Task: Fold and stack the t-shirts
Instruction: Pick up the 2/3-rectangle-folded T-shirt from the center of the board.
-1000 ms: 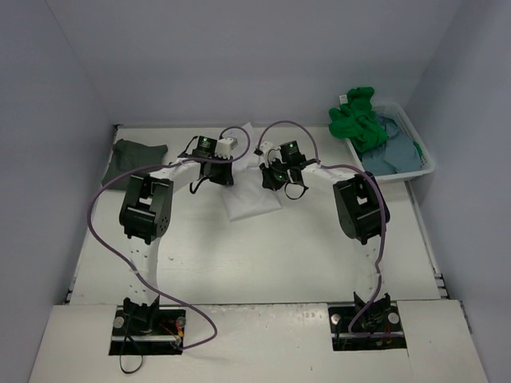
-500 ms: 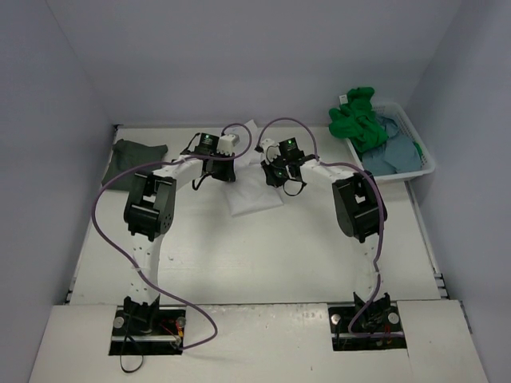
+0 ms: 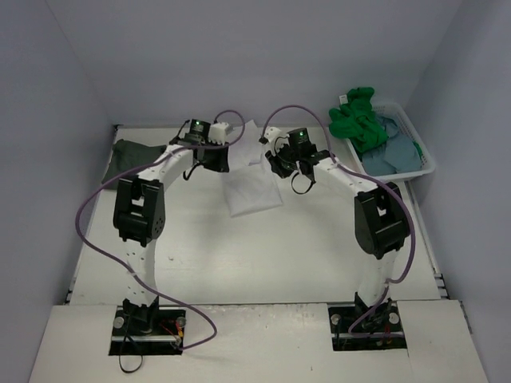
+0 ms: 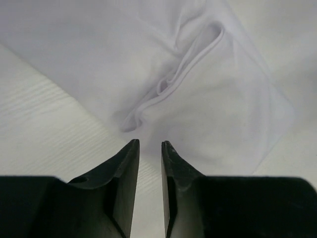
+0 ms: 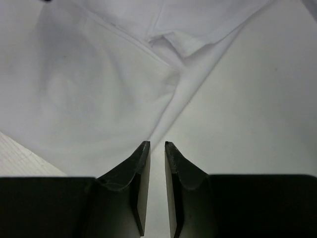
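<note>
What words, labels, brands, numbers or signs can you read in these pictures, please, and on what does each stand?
None can be read in any view.
The white t-shirt, the green t-shirt, the blue-grey t-shirt, the dark grey t-shirt and the basket show no print.
Any marking on the arm bases is too small to tell.
</note>
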Controlling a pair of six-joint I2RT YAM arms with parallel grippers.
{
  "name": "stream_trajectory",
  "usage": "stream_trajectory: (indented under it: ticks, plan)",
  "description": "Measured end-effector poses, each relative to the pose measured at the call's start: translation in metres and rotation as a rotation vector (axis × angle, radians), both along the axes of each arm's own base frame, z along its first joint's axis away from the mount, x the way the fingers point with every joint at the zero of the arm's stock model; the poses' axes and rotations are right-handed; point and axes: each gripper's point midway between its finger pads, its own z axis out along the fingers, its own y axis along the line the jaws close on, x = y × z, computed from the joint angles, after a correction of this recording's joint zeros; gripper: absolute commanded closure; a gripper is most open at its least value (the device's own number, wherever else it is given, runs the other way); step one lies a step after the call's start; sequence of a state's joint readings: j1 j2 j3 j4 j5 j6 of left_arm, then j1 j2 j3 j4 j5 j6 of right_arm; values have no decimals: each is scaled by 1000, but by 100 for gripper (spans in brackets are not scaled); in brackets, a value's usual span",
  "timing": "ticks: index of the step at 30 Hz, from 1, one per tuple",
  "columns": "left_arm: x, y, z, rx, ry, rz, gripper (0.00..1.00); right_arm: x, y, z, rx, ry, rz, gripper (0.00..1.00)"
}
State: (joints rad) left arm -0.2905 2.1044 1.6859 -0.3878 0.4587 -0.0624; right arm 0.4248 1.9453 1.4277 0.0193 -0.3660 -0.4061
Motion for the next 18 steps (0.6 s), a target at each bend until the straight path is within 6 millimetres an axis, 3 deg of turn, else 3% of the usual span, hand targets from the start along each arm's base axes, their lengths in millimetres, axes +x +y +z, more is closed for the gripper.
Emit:
stream_trajectory:
  ticks: [5, 8, 9, 11, 12, 14, 18]
  plan:
    - [17, 33, 84, -39, -127, 60, 74, -24, 13, 17, -69, -90, 105, 75]
    - [13, 71, 134, -52, -208, 125, 74, -59, 35, -1, -159, -109, 228, 68]
    - [10, 84, 150, -55, -233, 148, 74, -75, 44, -12, -193, -105, 279, 61]
    - [1, 114, 180, -56, -290, 199, 74, -104, 57, -34, -253, -92, 366, 55]
    - [-5, 131, 190, -52, -311, 227, 74, -117, 61, -43, -279, -88, 408, 48]
    - [-19, 161, 204, -39, -341, 279, 74, -129, 65, -56, -327, -96, 456, 45]
    - [-50, 209, 205, 6, -345, 364, 74, -126, 57, -63, -400, -148, 474, 43]
